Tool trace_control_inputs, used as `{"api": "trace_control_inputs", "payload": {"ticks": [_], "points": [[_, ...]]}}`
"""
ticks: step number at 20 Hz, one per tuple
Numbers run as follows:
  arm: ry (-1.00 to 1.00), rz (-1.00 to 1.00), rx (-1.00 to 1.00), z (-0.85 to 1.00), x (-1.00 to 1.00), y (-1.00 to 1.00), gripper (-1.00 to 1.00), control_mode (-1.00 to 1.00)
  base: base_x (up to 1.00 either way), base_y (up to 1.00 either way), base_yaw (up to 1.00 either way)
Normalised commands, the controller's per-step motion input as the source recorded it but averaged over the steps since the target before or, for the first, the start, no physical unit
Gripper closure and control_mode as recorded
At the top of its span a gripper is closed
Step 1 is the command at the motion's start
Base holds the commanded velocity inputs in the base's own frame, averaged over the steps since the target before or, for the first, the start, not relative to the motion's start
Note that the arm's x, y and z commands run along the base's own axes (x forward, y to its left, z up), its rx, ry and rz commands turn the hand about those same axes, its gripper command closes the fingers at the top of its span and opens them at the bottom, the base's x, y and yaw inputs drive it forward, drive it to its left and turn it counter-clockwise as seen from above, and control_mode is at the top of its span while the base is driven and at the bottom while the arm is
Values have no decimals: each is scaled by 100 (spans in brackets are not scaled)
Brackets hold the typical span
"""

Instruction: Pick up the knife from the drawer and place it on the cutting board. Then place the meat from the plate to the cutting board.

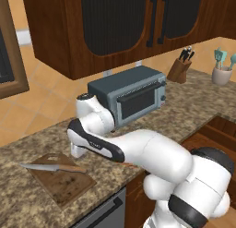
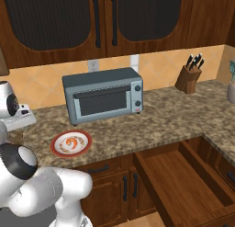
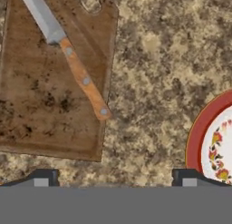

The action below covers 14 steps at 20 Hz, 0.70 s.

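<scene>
**Hand view: knife was down, meat was up next**

Hand view had the knife (image 3: 68, 55) lying flat on the cutting board (image 3: 41, 109), handle end poking just over the board's edge toward the plate (image 3: 199, 137). The claw (image 3: 113, 177) was spread wide and empty, hanging over bare countertop (image 3: 154, 73) between the board and the plate, touching nothing.

So by my read, step one was done and the meat step was only starting. Right base view showed the meat (image 2: 71, 142) sitting in the middle of the plate, with the drawer (image 2: 183, 184) hanging open off to the side.

Next move, I'd guess: swing over to the plate, line up over that little curled piece, drop low and pinch it. It looked small and sat on a slick plate, so centering would matter or it could squirt out sideways.
</scene>
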Motion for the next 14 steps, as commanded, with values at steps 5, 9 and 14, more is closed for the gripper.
{"api": "trace_control_inputs", "payload": {"ticks": [5,9,14], "points": [[-8,-9,5,1,-5,-100,-100,-100,0,0,0],[-1,-16,1,0,0,-100,-100,-100,0,0,0],[0,-23,1,0,18,-89,-100,-100,0,0,0]]}}
